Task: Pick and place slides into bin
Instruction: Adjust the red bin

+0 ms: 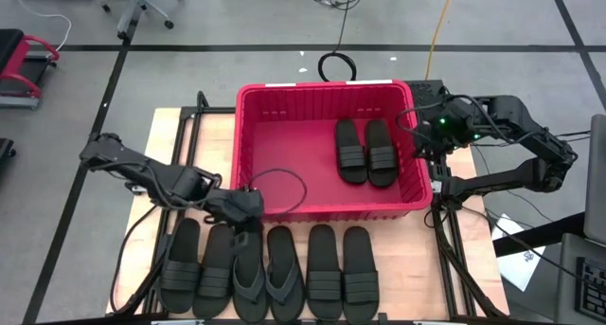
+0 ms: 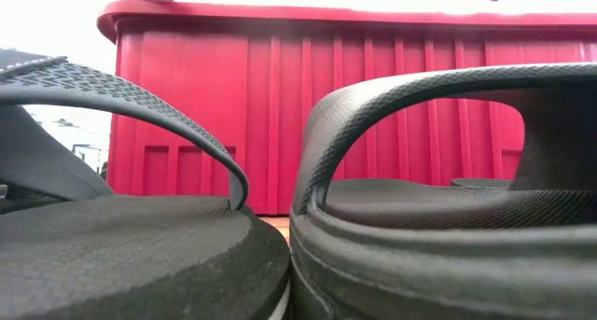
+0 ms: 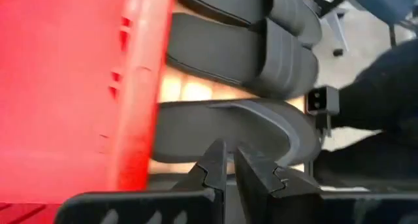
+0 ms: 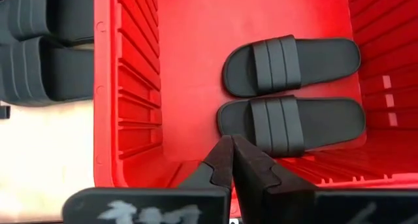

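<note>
Black rubbery thong flip-flops fill low view foreground, part of six-shoe row [image 1: 270, 270] laid side by side on table in front of large red slotted plastic bin [image 1: 284, 105], within easy reach for pickup. Two ribbed slides [image 1: 365, 151] lie flat, paired, at bin's right end, leaving room. Left gripper [image 1: 248, 207] high over row's bin-side edge, jaws nearly closed, holding nothing visible. Right gripper [image 4: 230, 160] above bin's right wall, jaws together, empty, waiting.
</note>
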